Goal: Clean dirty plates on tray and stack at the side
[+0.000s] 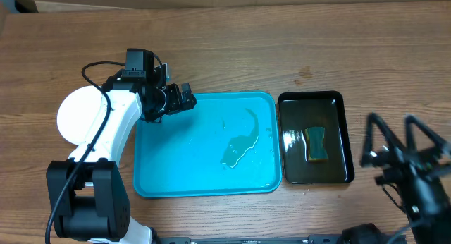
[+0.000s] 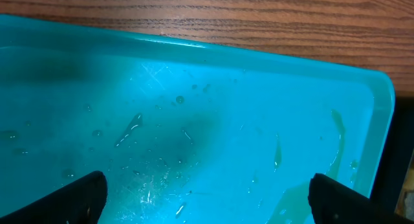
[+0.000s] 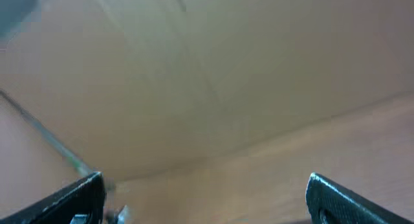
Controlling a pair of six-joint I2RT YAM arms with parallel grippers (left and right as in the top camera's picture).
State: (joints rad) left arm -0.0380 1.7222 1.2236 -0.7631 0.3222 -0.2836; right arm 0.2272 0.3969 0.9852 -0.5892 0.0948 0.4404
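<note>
The turquoise tray lies at the table's middle, wet, with a greenish smear and no plate on it. It fills the left wrist view. A white plate lies on the table left of the tray, partly hidden by my left arm. I cannot tell whether other plates lie under it. My left gripper is open and empty over the tray's far left corner. My right gripper is open and empty, raised at the right of the table; its view is blurred.
A black tray stands right of the turquoise tray and holds dark water and a green-yellow sponge. Bare wooden table lies behind both trays.
</note>
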